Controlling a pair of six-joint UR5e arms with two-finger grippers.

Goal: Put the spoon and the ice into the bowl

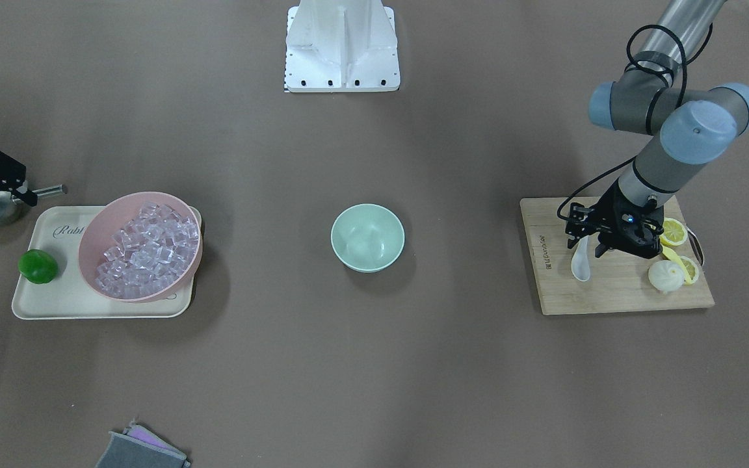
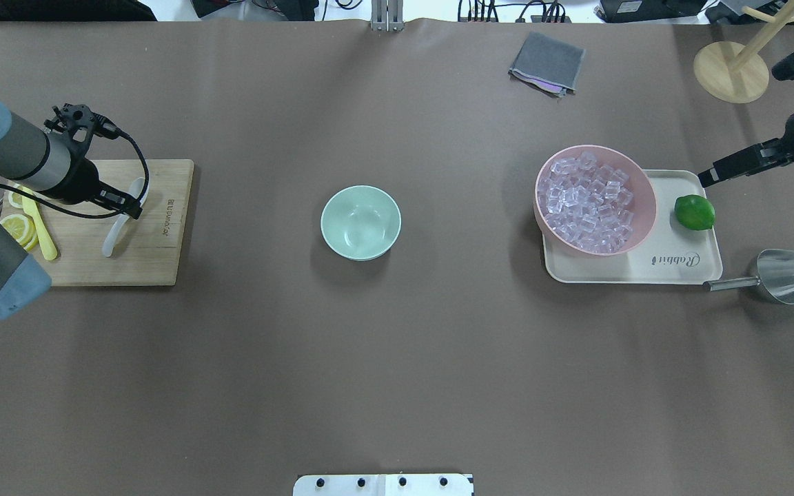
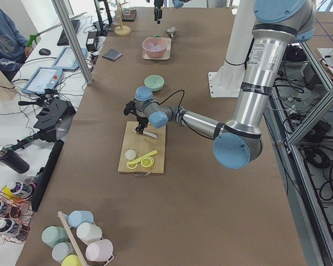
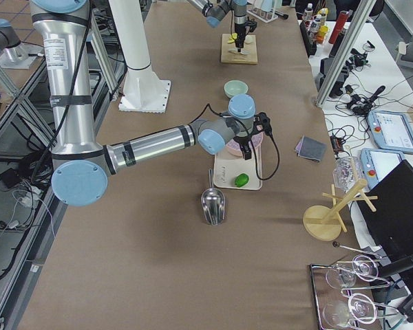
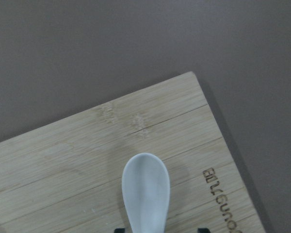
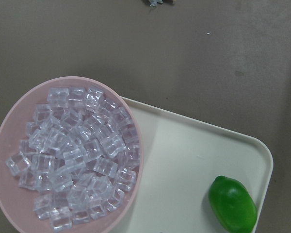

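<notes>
The white spoon [image 1: 580,263] lies on a wooden cutting board [image 1: 608,292]; it also shows in the overhead view [image 2: 116,238] and the left wrist view [image 5: 146,189]. My left gripper [image 1: 587,248] is low over its handle, open, with one finger on each side. The mint-green bowl [image 1: 368,237] stands empty at the table's middle [image 2: 360,222]. Clear ice cubes [image 6: 77,155] fill a pink bowl [image 2: 648,207] on a cream tray [image 2: 686,269]. My right gripper [image 2: 707,179] hovers above the tray's far right corner, apparently open and empty.
Lemon slices [image 1: 673,232], a white bun [image 1: 666,276] and a yellow utensil [image 2: 42,227] lie on the board. A lime [image 2: 695,212] sits on the tray. A metal scoop [image 2: 783,275] lies beside the tray. A grey cloth [image 2: 547,63] and a wooden stand [image 2: 731,69] are at the far edge.
</notes>
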